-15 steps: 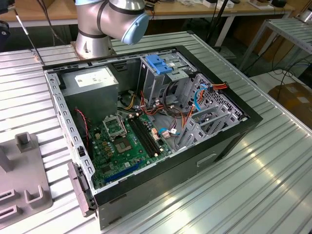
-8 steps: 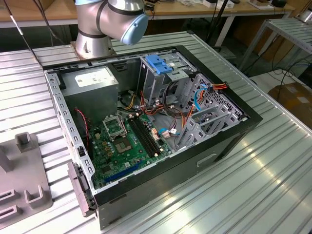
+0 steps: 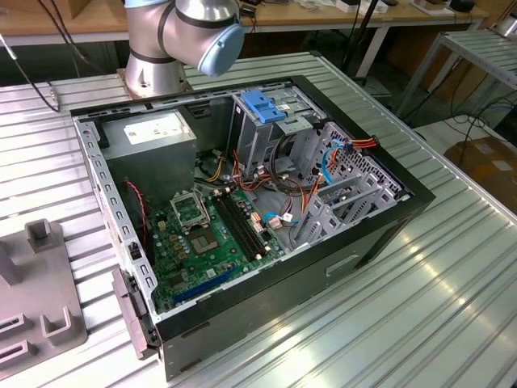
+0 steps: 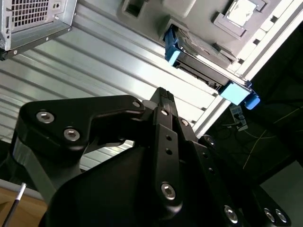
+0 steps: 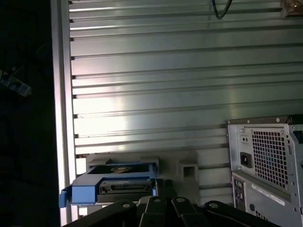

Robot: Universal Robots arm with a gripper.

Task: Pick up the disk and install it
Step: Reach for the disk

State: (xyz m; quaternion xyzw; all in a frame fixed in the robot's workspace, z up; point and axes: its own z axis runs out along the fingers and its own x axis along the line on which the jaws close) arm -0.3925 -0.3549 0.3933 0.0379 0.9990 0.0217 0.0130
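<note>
The disk [image 5: 118, 187], a dark slab in a bright blue carrier frame, lies in a grey holder [image 5: 187, 168] near the table's edge. In the second wrist view the disk [image 4: 208, 59] rests in the same holder [image 4: 189, 14]. My gripper [image 4: 162, 93] hangs above the ribbed table, apart from the disk and touching nothing. The black gripper [image 5: 163, 189] rises beside the disk's blue frame in the first wrist view. In the exterior view the arm's base [image 3: 161, 48] stands behind the open computer case [image 3: 242, 202].
The case holds a green motherboard [image 3: 202, 234], loose cables and a metal drive cage with a light blue clip [image 3: 262, 105]. A grey fixture [image 3: 36, 299] sits at the exterior view's left. The case's rear panel [image 5: 267, 165] stands near the holder. The table edge [image 5: 61, 118] drops to dark floor.
</note>
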